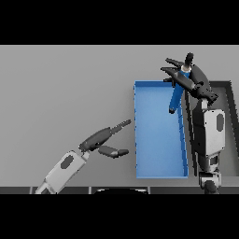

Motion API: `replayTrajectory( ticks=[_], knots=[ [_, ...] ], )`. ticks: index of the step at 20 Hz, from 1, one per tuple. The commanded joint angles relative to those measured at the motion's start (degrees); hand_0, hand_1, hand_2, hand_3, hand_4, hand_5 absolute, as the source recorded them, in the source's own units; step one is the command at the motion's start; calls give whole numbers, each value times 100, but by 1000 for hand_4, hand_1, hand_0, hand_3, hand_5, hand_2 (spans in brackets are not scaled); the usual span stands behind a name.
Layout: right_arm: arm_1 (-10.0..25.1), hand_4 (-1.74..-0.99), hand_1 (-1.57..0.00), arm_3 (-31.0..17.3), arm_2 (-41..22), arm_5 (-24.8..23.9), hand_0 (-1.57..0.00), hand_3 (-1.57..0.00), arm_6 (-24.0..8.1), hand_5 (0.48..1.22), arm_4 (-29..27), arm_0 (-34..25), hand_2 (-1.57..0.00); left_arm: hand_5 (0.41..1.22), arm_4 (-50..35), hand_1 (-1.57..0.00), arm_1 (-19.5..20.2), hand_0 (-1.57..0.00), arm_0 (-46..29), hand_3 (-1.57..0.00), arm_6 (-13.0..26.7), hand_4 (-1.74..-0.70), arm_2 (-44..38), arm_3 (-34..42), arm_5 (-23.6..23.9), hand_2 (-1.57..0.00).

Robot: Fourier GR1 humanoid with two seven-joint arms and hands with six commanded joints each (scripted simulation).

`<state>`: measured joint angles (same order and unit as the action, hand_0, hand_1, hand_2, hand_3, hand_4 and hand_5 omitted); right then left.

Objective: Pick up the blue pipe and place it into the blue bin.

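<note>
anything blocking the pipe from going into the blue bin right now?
Nothing visible. The right hand holds the blue pipe over the far right corner of the blue bin, its lower end hanging over the bin's inside. Nothing shows in the bin beneath the pipe. The left hand is open, on the bin's left, outside it.

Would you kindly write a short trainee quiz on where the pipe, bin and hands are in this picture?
1. True or false: the slim blue pipe lies flat on the grey table.
2. Which hand holds the pipe?
3. Multiple choice: the pipe's lower end hangs over A) the rectangular blue bin, B) the dark tray, C) bare table.

Key: 1 false, it is held up. 2 the right hand; the left hand is open, left of the bin. 3 A.
</note>
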<state>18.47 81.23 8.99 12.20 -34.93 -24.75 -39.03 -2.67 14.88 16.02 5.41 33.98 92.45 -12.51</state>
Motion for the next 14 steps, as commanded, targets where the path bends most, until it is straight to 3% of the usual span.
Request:
replayTrajectory(
  ticks=[1, 4, 6, 7, 10, 12, 13, 14],
  knots=[
    [-29, -1499, -1571, 12, -30, -67, -1571, -1571, -1, 1221, 107, 204, -1571, 468, -4, 1, 0, 1, -36, 1, 2, -825, 23, 81, 13, 1],
    [275, -1499, -1571, -107, -521, -719, -1571, -1571, -1, 1221, 48, 720, -1571, 470, -5, 1, 6, 1, -44, 1, -13, -829, 19, -50, -37, 1],
    [531, -1586, -1571, -179, -889, -915, -1571, -1080, -1, 1221, -120, 911, -1571, 470, 25, 1, -3, 1, -42, 1, -36, -826, 36, -4, -10, 1],
    [680, -1569, -1571, -130, -1176, -1017, -1571, -1178, -1, 1221, -244, 1102, -1571, 471, -20, 1, -17, 1, -33, 1, -16, -827, 13, -31, -21, 1],
    [1045, -1653, -1571, -122, -1918, -1338, -1571, -693, -1, 1205, -461, 1420, -1571, 475, 41, 1, -8, 1, -89, 1, -9, -826, 59, 11, 17, 1],
    [1408, -1583, -1571, -257, -2542, -1822, -1571, -1009, -1, 1199, -903, 1445, -1571, 474, 6, 1, -18, 1, -95, 1, 76, -827, 79, 97, 13, 1],
    [1592, -1534, -1382, -434, -2879, -2132, -1465, -807, -1, 1190, -1351, 1350, -1333, 474, -4, 1, -15, 1, -60, 1, 90, -829, 59, 88, 9, 1],
    [1834, -1477, -1106, -519, -3228, -2289, -1172, -646, -1, 1178, -1856, 1277, -1066, 476, 19, 1, -49, 1, -48, 1, 106, -830, 79, 87, 32, 1]
  ],
)
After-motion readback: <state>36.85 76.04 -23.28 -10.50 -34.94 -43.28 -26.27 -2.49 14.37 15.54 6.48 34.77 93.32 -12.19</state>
